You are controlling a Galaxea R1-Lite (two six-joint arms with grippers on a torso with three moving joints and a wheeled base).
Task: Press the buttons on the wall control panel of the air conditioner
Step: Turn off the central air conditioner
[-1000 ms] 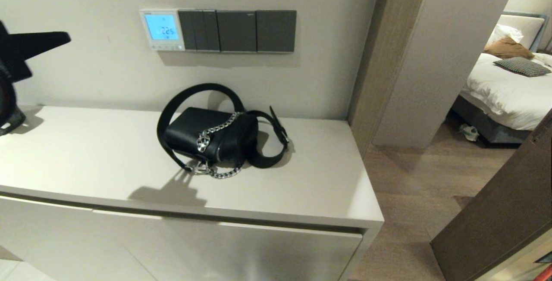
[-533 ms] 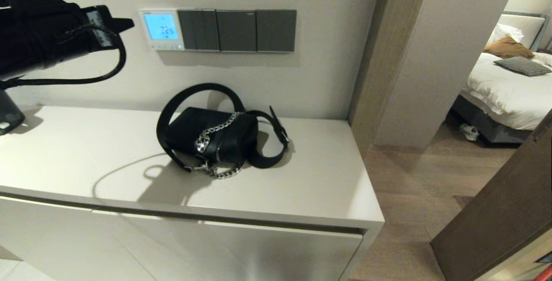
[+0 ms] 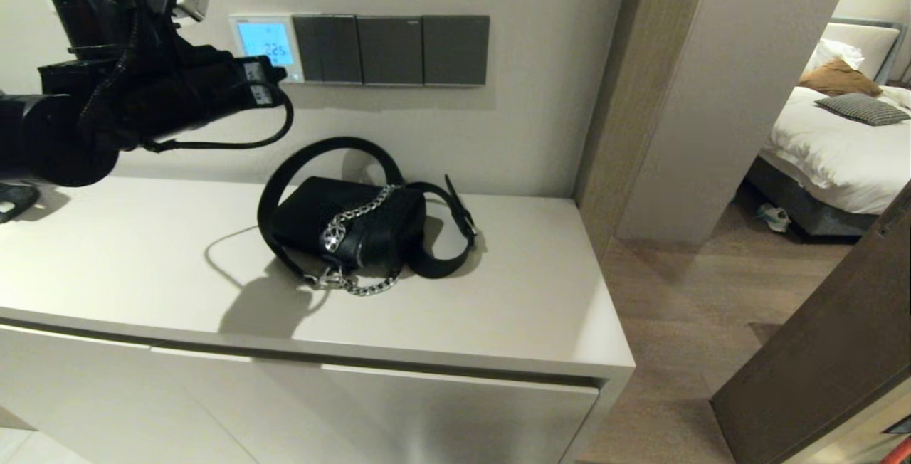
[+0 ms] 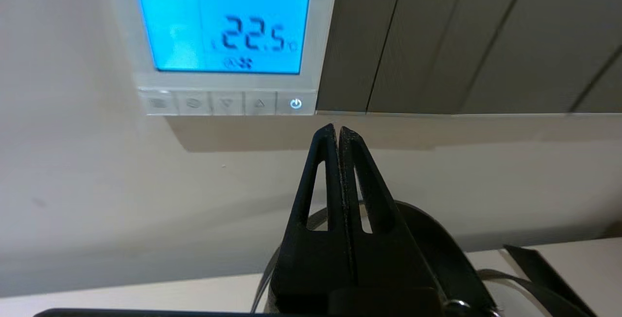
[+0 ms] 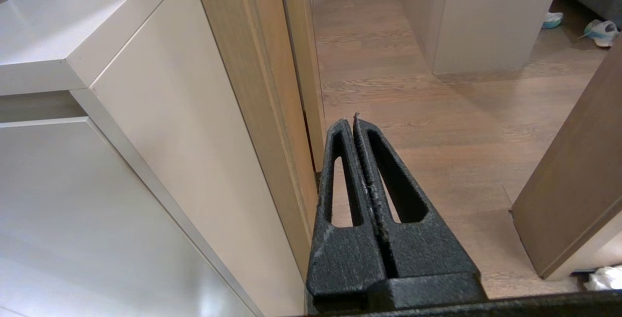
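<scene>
**Q:** ok so where's everything sitting right now?

**Me:** The wall control panel (image 3: 265, 46) is on the wall above the black bag (image 3: 349, 228) on the tabletop (image 3: 142, 257), screen lit blue. My left tool (image 4: 338, 130) is pinched fully together, holding nothing, tip just below the panel's lower right corner, near the buttons (image 4: 226, 103). Not touching yet, as far as I can tell. My right tool (image 5: 354, 121) is also closed and empty, parked low beside the cabinet.

**Q:** tips for the press?

**Me:** I'd keep the fingers together as one blunt point, nudge up onto a single key, push straight in. The grey switch plates (image 3: 390, 49) sit right beside the panel, so don't drift that way.
</scene>
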